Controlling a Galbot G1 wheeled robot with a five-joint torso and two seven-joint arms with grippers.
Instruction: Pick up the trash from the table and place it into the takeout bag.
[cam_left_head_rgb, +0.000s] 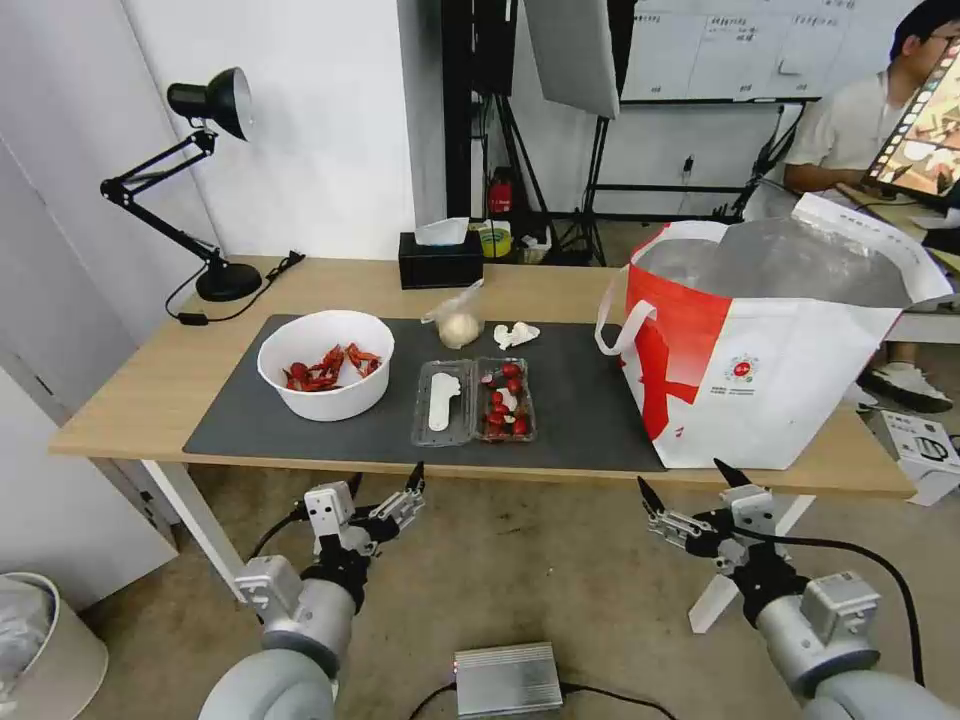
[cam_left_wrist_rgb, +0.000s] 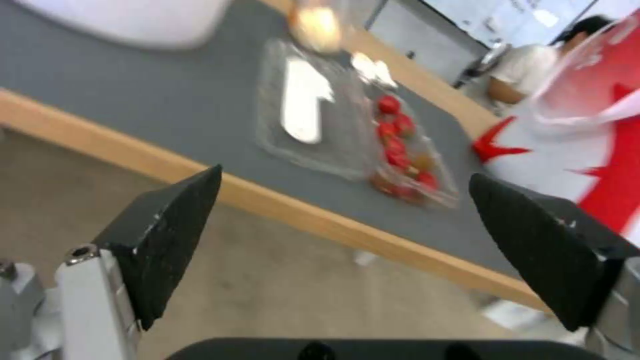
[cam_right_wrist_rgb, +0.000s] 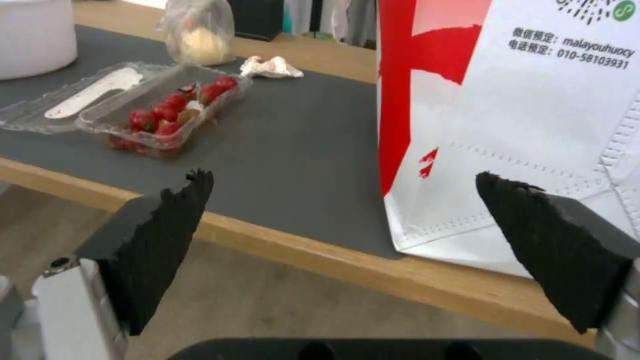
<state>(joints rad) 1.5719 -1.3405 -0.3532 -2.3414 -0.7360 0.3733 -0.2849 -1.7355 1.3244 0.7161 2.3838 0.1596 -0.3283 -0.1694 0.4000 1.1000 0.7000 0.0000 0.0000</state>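
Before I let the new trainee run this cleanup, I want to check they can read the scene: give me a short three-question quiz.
1. True or false: the white bowl of crayfish shells is already inside the takeout bag.
2. Which lies nearest the black tissue box? A) the clear hinged tray B) the knotted clear bag C) the desk lamp
3. Fill in: the left gripper and right gripper both hang in front of the table edge, fingers ____.

Key: 1 false, it stands on the dark grey mat; 2 B; 3 open.
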